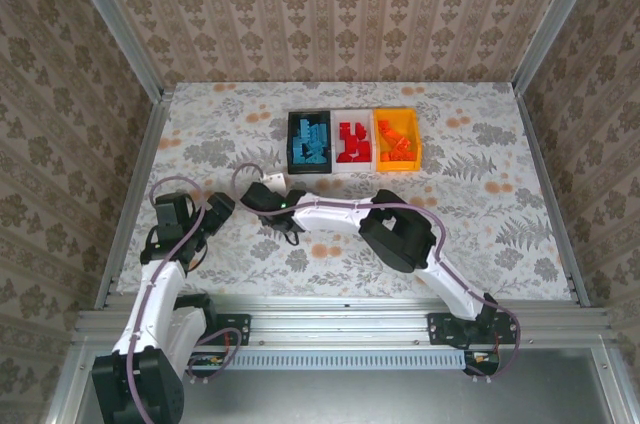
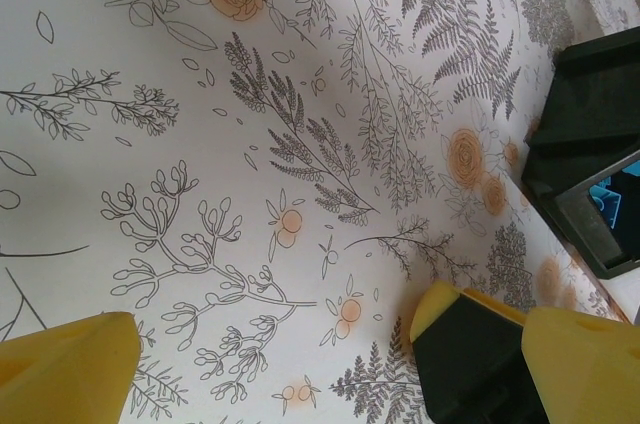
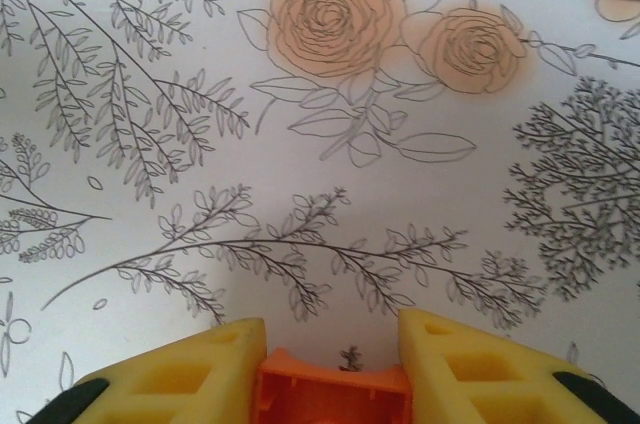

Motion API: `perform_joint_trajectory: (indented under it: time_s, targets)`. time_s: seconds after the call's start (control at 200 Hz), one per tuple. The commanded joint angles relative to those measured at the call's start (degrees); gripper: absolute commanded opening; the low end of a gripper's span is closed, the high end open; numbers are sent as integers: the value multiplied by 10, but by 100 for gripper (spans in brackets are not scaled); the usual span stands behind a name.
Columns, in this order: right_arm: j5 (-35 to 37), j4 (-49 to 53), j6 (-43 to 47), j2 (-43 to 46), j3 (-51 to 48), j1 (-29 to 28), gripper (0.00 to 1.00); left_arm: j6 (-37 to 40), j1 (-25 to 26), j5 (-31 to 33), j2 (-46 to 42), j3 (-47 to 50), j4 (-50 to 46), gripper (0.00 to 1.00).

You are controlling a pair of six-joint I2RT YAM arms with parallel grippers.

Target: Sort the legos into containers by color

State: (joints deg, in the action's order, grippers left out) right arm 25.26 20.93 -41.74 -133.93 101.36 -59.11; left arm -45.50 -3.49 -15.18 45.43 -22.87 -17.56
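Note:
Three containers stand in a row at the back: a black bin [image 1: 293, 124] with light blue legos [image 1: 311, 143], a white bin [image 1: 354, 166] with red legos [image 1: 353, 142], and an orange-yellow bin [image 1: 415, 151] with orange legos [image 1: 397, 141]. My right gripper [image 1: 262, 187] reaches left across the table, a little in front of the black bin. It is shut on an orange lego [image 3: 333, 394], held between its yellow fingers [image 3: 190, 376] above the tablecloth. My left gripper [image 1: 222, 206] is close beside it, open, with bare cloth between its spread fingers [image 2: 65, 364].
In the left wrist view, the right gripper's yellow and black finger [image 2: 470, 349] sits low at the right, and the black bin's corner [image 2: 585, 134] with a blue lego [image 2: 618, 194] sits at the right edge. Patterned walls enclose the floral table [image 1: 480, 214].

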Motion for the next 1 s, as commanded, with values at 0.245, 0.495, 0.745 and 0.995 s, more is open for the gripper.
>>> perform_joint_trajectory:
  time_s: [0.245, 0.495, 0.745, 0.995]
  targets:
    - [34, -12, 30, 77, -95, 0, 34, -17, -3, -43, 20, 5, 30, 100]
    - [69, -25, 80, 178, -155, 48, 34, -8, 69, -81, 97, -17, 85, 100]
    - [99, -45, 143, 285, -230, 185, 34, 13, 247, -69, 243, -102, 135, 100]
    - [0, -27, 168, 229, -176, 352, 34, 34, 398, -53, 349, -188, 160, 99]
